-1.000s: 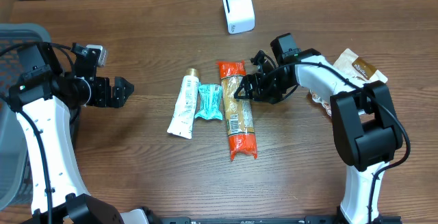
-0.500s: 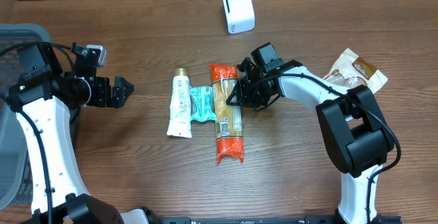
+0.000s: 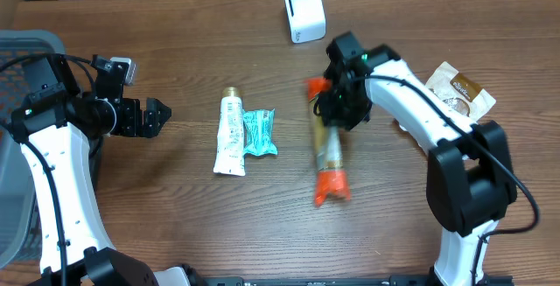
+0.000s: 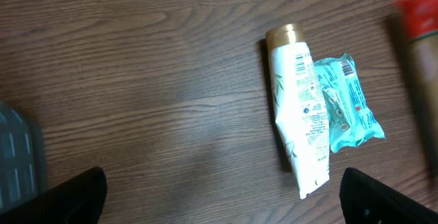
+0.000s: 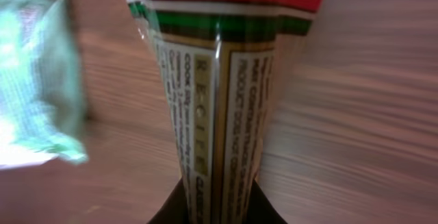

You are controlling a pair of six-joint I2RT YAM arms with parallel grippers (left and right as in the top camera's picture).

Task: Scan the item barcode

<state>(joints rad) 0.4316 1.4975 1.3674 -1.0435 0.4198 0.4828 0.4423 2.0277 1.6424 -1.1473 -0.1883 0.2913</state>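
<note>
**Your right jaws hold the long packet, and the white box waits at 11 o'clock from them.**

The long packet [image 3: 328, 150] is pinched tight near its top end by your right jaws, a bit right of the middle of the desk [image 3: 175, 225]. It runs from 12 down to 6 o'clock, and its low end is blurred. It is see-through in the middle and red-orange at both ends. Up close you see small print and a green stripe [image 5: 219, 80], but no barcode. The white box [image 3: 304, 12], likely the scanner, stands well apart near the far edge. Your right arm is much nearer to it. Your left jaws stand wide and empty, far off at 9 o'clock.
</note>
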